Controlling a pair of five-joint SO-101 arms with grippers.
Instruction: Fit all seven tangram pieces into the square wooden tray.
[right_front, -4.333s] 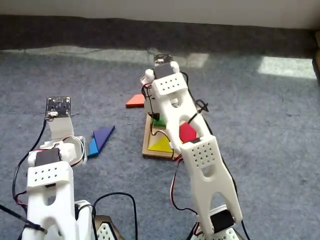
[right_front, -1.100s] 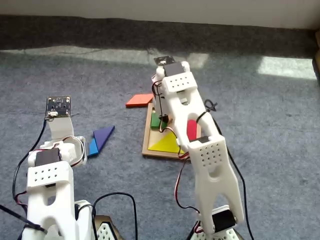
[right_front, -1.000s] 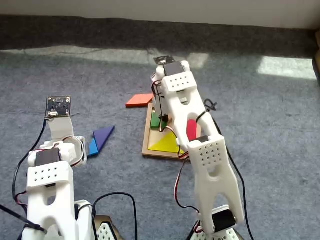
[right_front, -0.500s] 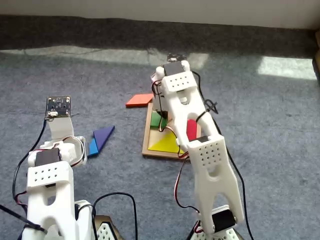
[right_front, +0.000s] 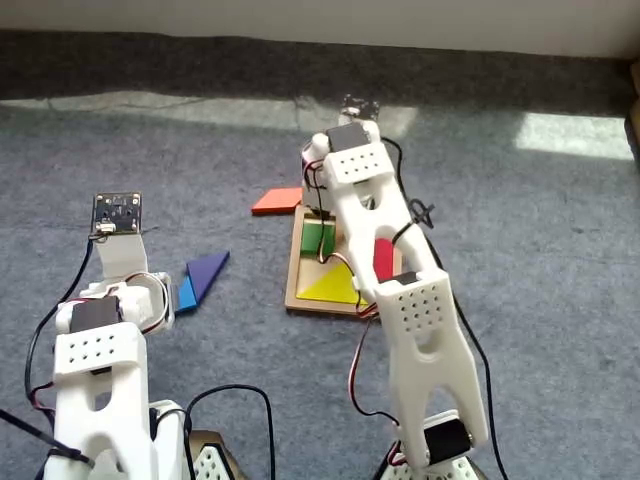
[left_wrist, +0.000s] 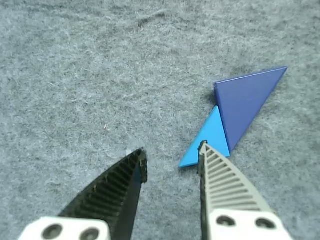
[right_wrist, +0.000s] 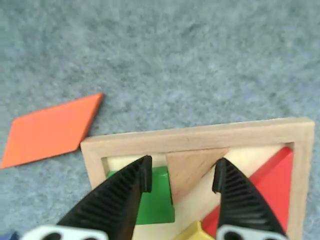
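The square wooden tray (right_wrist: 200, 136) lies under my right gripper (right_wrist: 181, 174), which hovers open above its far edge. Between the fingers, down in the tray, sits a brown wooden triangle (right_wrist: 192, 167), with a green square (right_wrist: 156, 202) and a red triangle (right_wrist: 262, 182) on either side and a yellow tip (right_wrist: 196, 231) nearer. An orange parallelogram (right_wrist: 50, 131) lies on the carpet just outside the tray. My left gripper (left_wrist: 172, 156) is open above the carpet, one finger (left_wrist: 220, 185) close to a light blue triangle (left_wrist: 207, 140) that touches a dark blue triangle (left_wrist: 247, 100).
Grey carpet (right_front: 520, 230) covers the floor, with open room to the right of the tray (right_front: 296, 280) and between the two arms. The right arm (right_front: 380, 230) hides much of the tray from above. A dark strip (right_front: 150, 60) runs along the far wall.
The right arm's wrist has moved toward the far side, uncovering the green square. The left arm and the loose pieces have stayed put.
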